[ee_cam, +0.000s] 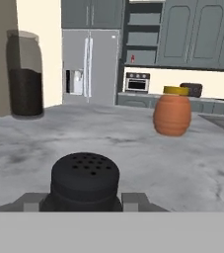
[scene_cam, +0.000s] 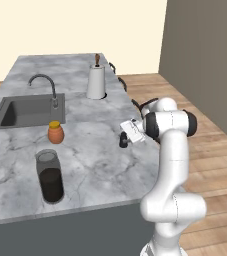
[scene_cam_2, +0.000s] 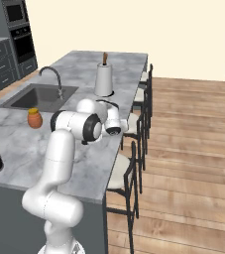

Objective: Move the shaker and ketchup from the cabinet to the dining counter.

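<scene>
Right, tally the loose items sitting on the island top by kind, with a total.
Black shaker, between the claw's fingers: 1
Orange jar with yellow lid: 1
Clear jar with dark contents: 1
Paper towel roll on its holder: 1
Total: 4

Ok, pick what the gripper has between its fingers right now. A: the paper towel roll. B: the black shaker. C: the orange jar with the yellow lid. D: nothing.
B: in the hand view the black shaker with its perforated top sits between the gripper fingertips, low over the dining counter.
</scene>
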Robot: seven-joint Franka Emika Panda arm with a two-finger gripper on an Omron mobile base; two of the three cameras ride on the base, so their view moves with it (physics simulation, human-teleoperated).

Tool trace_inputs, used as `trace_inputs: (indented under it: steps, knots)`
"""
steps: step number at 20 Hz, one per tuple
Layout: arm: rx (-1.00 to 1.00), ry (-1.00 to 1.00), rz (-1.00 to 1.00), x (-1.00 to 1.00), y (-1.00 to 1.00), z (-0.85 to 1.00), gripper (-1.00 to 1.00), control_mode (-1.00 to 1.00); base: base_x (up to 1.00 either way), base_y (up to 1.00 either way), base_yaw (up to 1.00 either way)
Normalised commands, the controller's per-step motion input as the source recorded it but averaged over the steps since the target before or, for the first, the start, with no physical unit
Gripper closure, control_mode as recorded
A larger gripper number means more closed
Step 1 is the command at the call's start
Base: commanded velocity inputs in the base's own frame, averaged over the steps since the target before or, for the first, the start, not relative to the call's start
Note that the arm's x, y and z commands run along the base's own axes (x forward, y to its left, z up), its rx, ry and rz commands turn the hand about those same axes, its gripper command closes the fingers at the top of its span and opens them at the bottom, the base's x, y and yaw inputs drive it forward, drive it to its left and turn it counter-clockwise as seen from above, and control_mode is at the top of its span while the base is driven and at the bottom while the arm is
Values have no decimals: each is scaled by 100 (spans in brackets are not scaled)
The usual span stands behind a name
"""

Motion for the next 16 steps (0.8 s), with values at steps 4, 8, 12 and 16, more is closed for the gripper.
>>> trace_inputs:
  steps: [4, 8, 12, 16]
  knots:
    - [0, -7, 0, 0, -2, -23, -100, -100, 0, 0, 0]
    - [0, -4, 0, 0, -5, -16, -100, -100, 0, 0, 0]
    - [0, -2, 0, 3, -8, -12, -100, -100, 0, 0, 0]
    - [0, 0, 1, 2, -16, -8, -100, -100, 0, 0, 0]
